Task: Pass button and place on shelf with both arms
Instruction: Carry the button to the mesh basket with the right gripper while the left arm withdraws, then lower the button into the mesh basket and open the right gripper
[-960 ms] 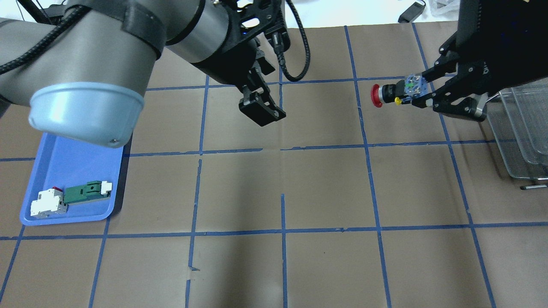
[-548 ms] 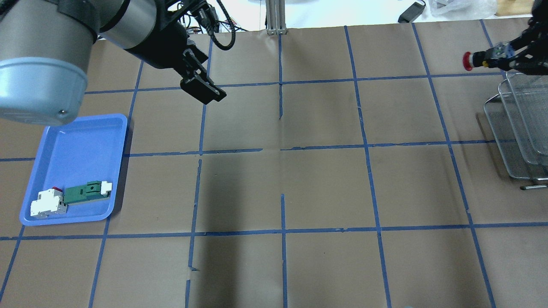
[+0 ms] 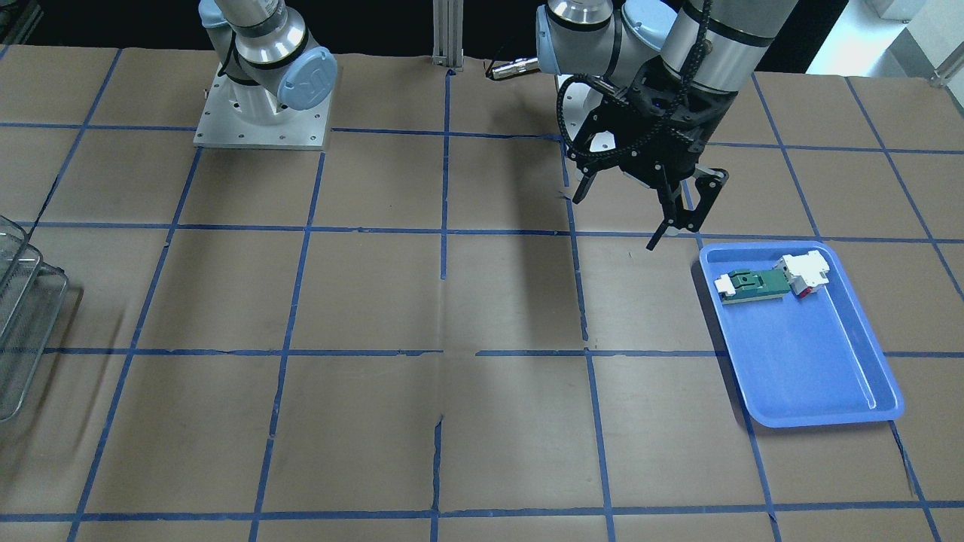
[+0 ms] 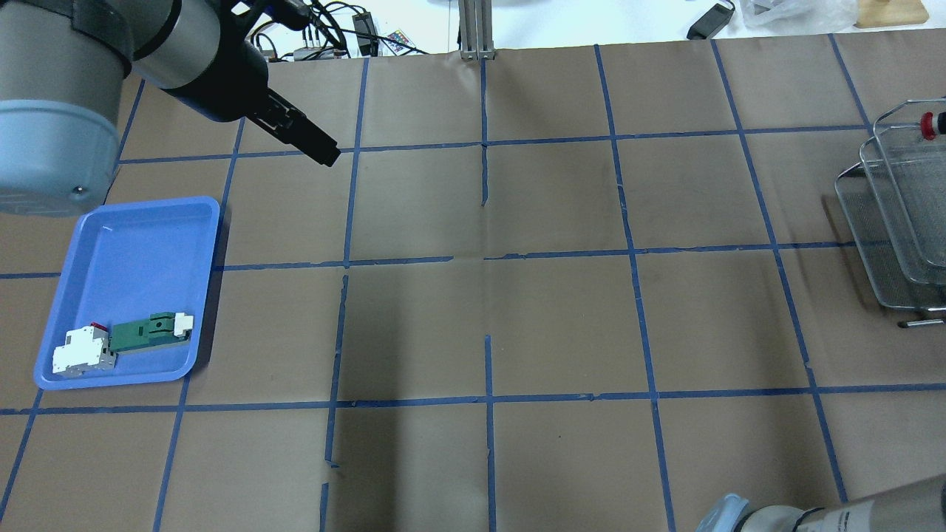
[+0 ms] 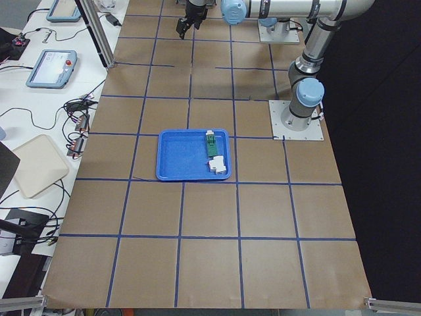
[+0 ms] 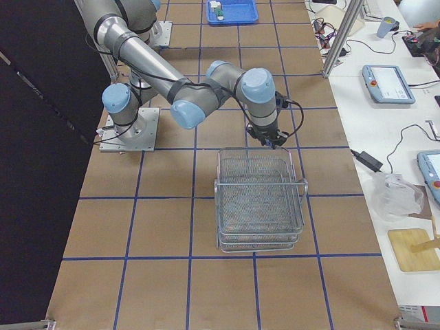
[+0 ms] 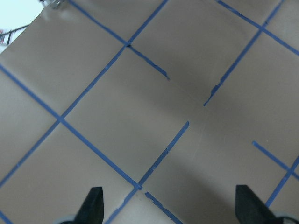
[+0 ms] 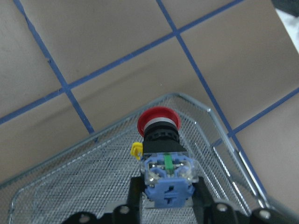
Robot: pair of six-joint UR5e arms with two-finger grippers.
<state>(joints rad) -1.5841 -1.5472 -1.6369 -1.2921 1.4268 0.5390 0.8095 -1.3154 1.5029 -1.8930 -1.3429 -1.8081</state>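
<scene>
Button (image 8: 160, 137) and shelf (image 8: 70, 186) are very close together. The right gripper (image 8: 167, 193) pinches the button by its blue-white back block, with 1 finger on each side. The button's long line runs straight out from the fingers. The red cap is at the far end and the back block is at the near end. In the right wrist view, the cap hangs over a rounded corner of the top wire basket, just inside the rim. I cannot tell if it touches the mesh.

In the overhead view only the red cap shows. It is at the far right edge of the table (image 4: 562, 318), over the shelf's far left corner.

The left gripper (image 7: 170, 205) is spread wide and holds nothing. It hangs over bare brown paper on the left side, near the blue tray (image 4: 133, 244) and well apart from the shelf. Of the 2 arms, the right is much nearer, so the placing is its job.

I think the pass is done and only the drop is left. The cap is close to the rim. The button may need to go further in over the mesh before the fingers let go, or it could tip out.
</scene>
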